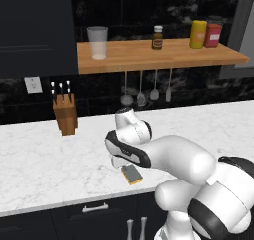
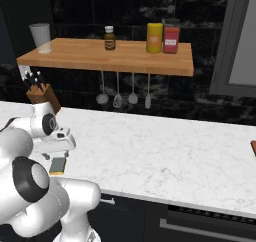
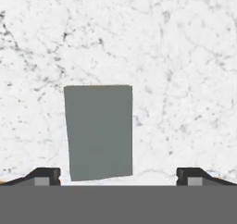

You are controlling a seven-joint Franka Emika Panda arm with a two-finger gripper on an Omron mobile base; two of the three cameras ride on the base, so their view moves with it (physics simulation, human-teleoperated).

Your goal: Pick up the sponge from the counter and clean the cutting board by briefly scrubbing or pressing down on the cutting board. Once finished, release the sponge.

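The sponge (image 3: pixel 98 131) lies flat on the white marble counter (image 3: pixel 185 79), its dark grey top facing up. In the left base view the sponge (image 1: pixel 132 174) shows its yellow-orange edge near the counter's front edge. My gripper (image 3: pixel 118 177) hovers just above it, open, with one fingertip (image 3: pixel 46 176) on each side and both wider apart than the sponge. From the right, the gripper (image 2: pixel 59 155) hangs over the sponge (image 2: pixel 58 165). A sliver of the reddish-brown cutting board (image 2: pixel 253 147) peeks in at the far right edge of the counter (image 2: pixel 160 156).
A wooden knife block (image 1: pixel 65 116) stands at the back left of the counter (image 1: pixel 44 159). Above it a light-wood shelf (image 1: pixel 149 58) carries a glass (image 1: pixel 97 41), a bottle (image 1: pixel 157 37) and jars (image 1: pixel 206 34). Utensils (image 1: pixel 147 92) hang under the shelf.
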